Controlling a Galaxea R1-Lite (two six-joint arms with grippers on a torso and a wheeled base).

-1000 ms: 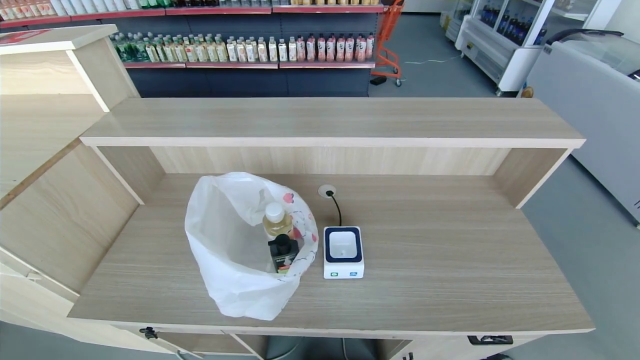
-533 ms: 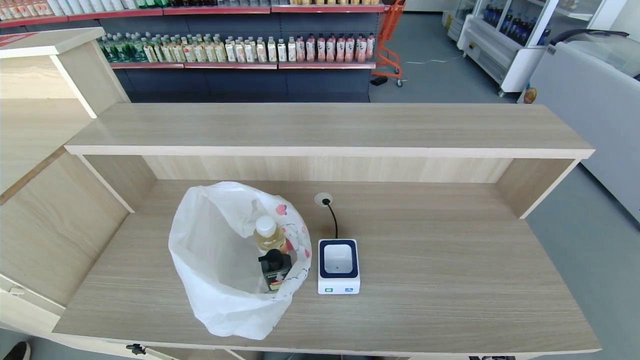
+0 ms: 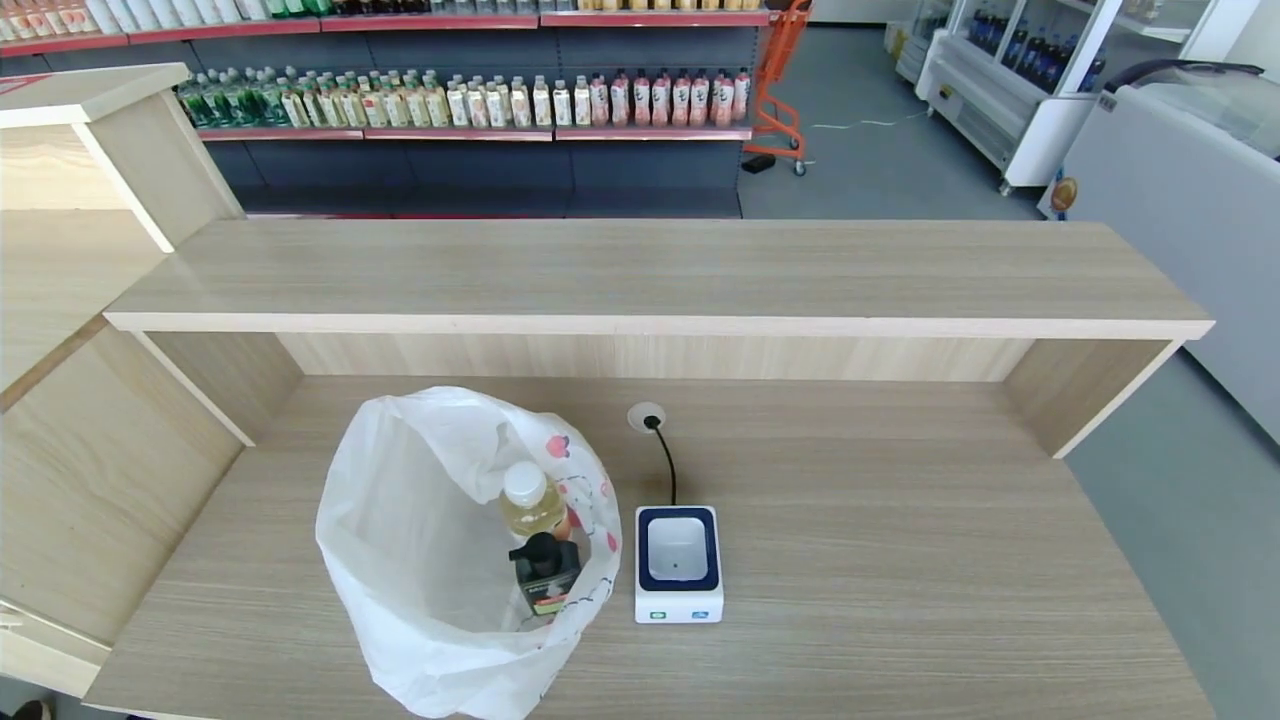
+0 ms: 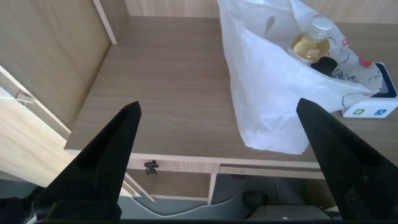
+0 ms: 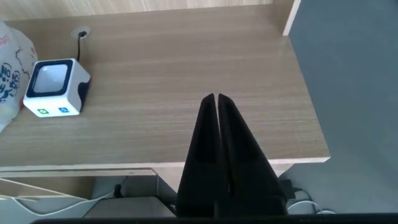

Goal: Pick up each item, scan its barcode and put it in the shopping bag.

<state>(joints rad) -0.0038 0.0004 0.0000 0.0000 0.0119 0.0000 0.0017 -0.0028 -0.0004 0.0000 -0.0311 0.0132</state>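
Note:
A white shopping bag [image 3: 440, 560] stands open on the wooden counter [image 3: 900, 570], left of the barcode scanner [image 3: 678, 563]. Inside it are a bottle [image 3: 530, 500] with a white cap and pale yellow drink, and a dark carton [image 3: 545, 577] with a black cap. In the left wrist view my left gripper [image 4: 217, 134] is open, held back off the counter's near edge, with the bag [image 4: 273, 93] and the bottle [image 4: 311, 40] ahead of it. In the right wrist view my right gripper [image 5: 216, 99] is shut on nothing, back from the counter's near edge, with the scanner [image 5: 55, 87] off to one side.
A raised wooden ledge [image 3: 650, 270] runs along the counter's far side, with side walls at both ends. The scanner's black cable [image 3: 665, 455] goes into a grommet behind it. Beyond are drink shelves [image 3: 470, 100] and white freezers [image 3: 1170, 130].
The head camera has shifted, so the whole scene sits lower and slightly left in the picture. The bag, bottle, carton and scanner keep their places relative to each other.

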